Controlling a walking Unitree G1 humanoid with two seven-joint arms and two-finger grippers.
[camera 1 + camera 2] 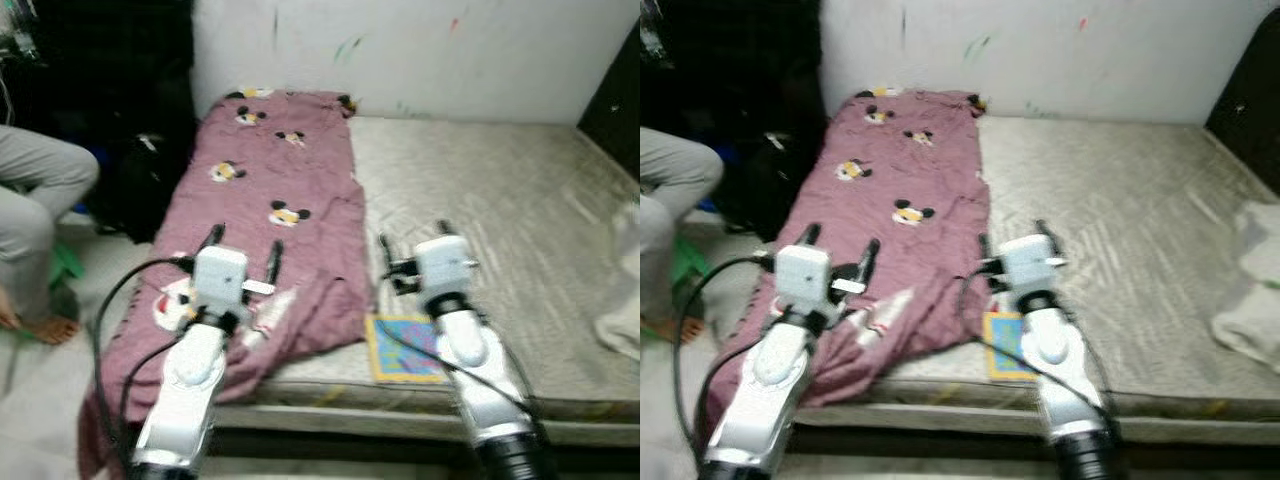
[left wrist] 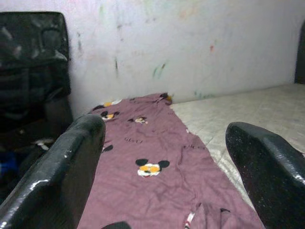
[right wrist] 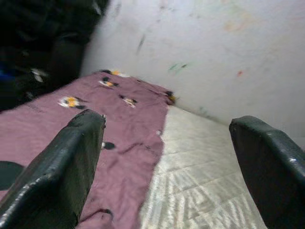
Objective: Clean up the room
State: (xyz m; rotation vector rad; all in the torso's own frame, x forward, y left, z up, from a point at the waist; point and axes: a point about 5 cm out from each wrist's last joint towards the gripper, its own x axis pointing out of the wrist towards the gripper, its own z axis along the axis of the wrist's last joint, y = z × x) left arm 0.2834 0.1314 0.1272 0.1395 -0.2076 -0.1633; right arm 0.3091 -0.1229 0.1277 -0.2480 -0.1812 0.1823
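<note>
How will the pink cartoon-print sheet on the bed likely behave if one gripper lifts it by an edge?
The sheet looks floppy: it lies wrinkled and its near end droops over the mattress edge, so it would probably sag and trail. It seems thin and light. Lifted at one point it would likely bunch, so the open left gripper and right gripper may both be needed.

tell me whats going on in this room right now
The robot stands at the foot of a bare mattress with both arms raised over it. Its left gripper hovers open above a maroon cartoon-mouse sheet spread along the mattress's left side. Its right gripper is open near the sheet's edge, holding nothing. A colourful book lies at the near edge, and a person's leg shows at left.
</note>
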